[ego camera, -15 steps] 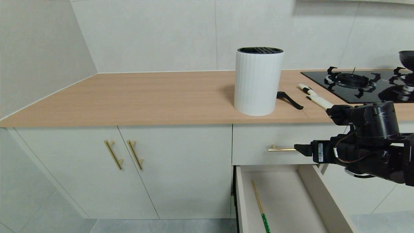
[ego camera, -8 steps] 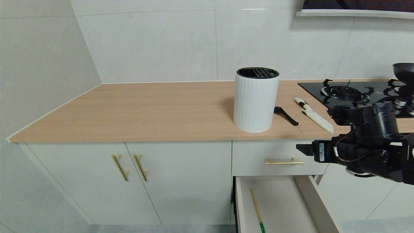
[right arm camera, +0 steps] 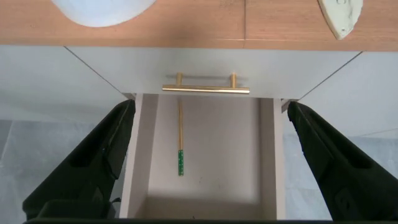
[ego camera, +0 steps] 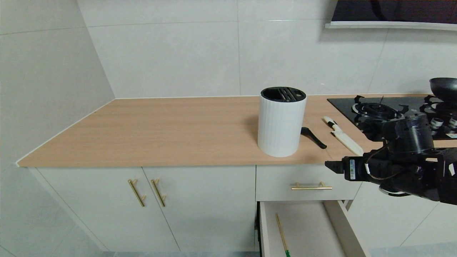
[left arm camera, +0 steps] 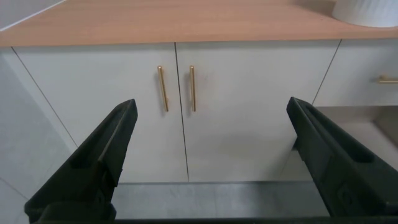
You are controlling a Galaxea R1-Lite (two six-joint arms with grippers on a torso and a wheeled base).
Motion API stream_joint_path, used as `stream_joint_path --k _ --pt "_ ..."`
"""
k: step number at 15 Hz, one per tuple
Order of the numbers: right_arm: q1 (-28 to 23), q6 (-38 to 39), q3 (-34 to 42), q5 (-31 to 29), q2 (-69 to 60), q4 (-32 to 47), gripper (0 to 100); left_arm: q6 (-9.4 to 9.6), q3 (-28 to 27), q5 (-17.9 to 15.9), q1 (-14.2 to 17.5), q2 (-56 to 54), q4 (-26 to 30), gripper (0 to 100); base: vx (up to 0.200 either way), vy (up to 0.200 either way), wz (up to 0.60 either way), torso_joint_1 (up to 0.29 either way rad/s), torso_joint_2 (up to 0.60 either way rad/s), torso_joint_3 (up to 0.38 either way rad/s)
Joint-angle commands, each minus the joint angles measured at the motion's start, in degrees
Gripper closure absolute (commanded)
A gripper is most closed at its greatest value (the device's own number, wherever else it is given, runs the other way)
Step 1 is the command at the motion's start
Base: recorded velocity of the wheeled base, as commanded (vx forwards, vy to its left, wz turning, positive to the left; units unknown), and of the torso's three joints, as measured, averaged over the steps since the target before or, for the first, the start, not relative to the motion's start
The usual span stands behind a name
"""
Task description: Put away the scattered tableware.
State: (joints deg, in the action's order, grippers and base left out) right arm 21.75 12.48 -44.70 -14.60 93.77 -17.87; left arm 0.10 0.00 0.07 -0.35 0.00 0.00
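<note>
A white knife and a black-handled utensil lie on the wooden counter, just right of a white ribbed holder with a slotted black top. The knife's tip also reaches the counter edge in the right wrist view. Below, the lower drawer stands pulled out with a chopstick lying in it. My right gripper hangs open in front of the cabinet, above the drawer and level with the counter edge. My left gripper is open, facing the cabinet doors.
A gas hob with a dark pan occupies the counter's right end. The shut upper drawer has a gold handle. Tiled walls stand behind and to the left. Much bare counter lies left of the holder.
The whole head picture has shifted downward, so the camera has moved up. The right gripper now sits level with the counter edge rather than the upper drawer's handle.
</note>
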Motion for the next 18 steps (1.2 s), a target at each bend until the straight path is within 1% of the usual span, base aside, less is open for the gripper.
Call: stream_joint_path --k 1,2,4,6,8,10,12,15,18 --pt "-1.6 -0.3 -0.4 0.5 0.6 -0.1 0 -0.01 0.0 0.0 0.0 0.0 0.0 0 0.000 0.000 0.00 0.000 0.00 0.000" --pt "-2.3 -0.8 -0.9 0.9 0.9 -0.1 0 -0.01 0.0 0.0 0.0 0.0 0.0 0 0.000 0.000 0.00 0.000 0.00 0.000" --pt "-5.5 -3.0 -4.1 4.9 2.7 0.4 0 -0.01 0.0 0.0 0.0 0.0 0.0 0 0.000 0.000 0.00 0.000 0.00 0.000" --pt "-7.5 -5.8 -8.2 8.6 6.0 0.6 0 -0.01 0.0 0.0 0.0 0.0 0.0 0 0.000 0.000 0.00 0.000 0.00 0.000" --pt "-9.2 -8.4 -14.6 9.7 11.7 0.7 0 -0.01 0.0 0.0 0.0 0.0 0.0 0 0.000 0.000 0.00 0.000 0.00 0.000" --pt "-9.4 -8.7 -21.7 11.3 17.1 0.7 0 -0.01 0.0 0.0 0.0 0.0 0.0 0 0.000 0.000 0.00 0.000 0.00 0.000" --pt "-9.4 -12.7 -28.3 12.0 21.6 3.2 0 -0.01 0.0 0.0 0.0 0.0 0.0 0 0.000 0.000 0.00 0.000 0.00 0.000" --pt "-9.4 -13.4 -30.6 12.1 24.9 3.5 0 -0.01 0.0 0.0 0.0 0.0 0.0 0 0.000 0.000 0.00 0.000 0.00 0.000" --pt "-9.4 -14.2 -31.6 14.1 26.7 3.0 0 -0.01 0.0 0.0 0.0 0.0 0.0 0 0.000 0.000 0.00 0.000 0.00 0.000"
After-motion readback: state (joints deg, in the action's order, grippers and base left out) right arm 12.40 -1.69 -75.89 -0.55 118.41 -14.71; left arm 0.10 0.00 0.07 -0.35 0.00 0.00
